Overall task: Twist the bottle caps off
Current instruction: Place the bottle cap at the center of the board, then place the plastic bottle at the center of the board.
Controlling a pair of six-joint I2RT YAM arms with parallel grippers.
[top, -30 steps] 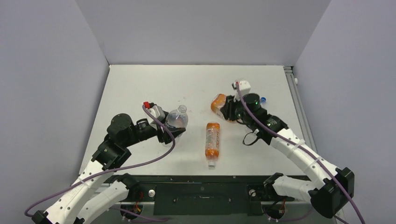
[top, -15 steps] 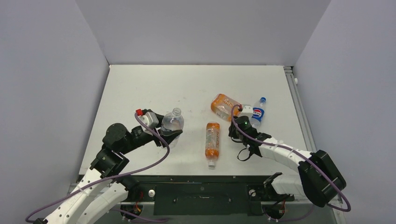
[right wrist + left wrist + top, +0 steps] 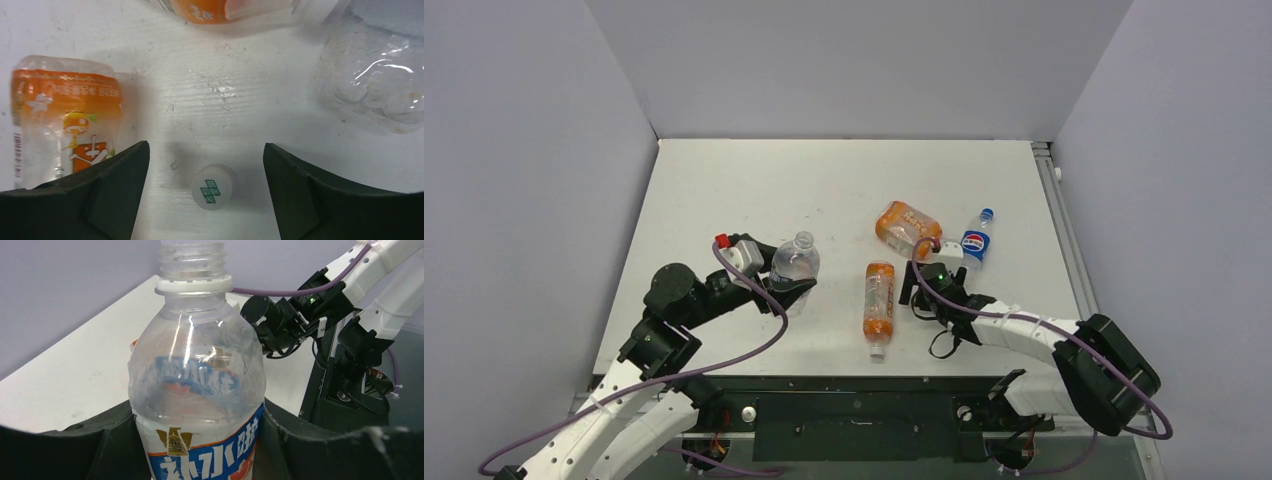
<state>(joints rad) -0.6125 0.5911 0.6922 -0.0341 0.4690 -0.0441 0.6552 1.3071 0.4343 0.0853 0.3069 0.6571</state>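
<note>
**Right jaws open: first cap set down, more bottles to go**

Nearest the bases, a slim orange plastic bottle lies on its side on the white table. Its white screw cap is on and points at the near edge. Just right of it the right gripper, shut a second ago and farther out, has come low and spread its jaws. A small white round cap with a green mark lies free on the table between them, touching neither. The left gripper clamps the body of a clear plastic bottle, upright, threads bare, collar ring left on. Judgement: this bottle is done, and the right arm is free for the next.

Farther out lies a wide squarish orange bottle, cap not discernible. Right of it is a clear Pepsi-labelled bottle, blue cap on.

Writing:
- Slim bottle: cartoon orange, small white characters, barcode; unreadable.
- Loose cap: green print, illegible.
- Held bottle: blue band, large white Chinese characters cut by the frame edge, gold emblem above.
- Pepsi bottle: red-white-blue Pepsi globe.
</note>
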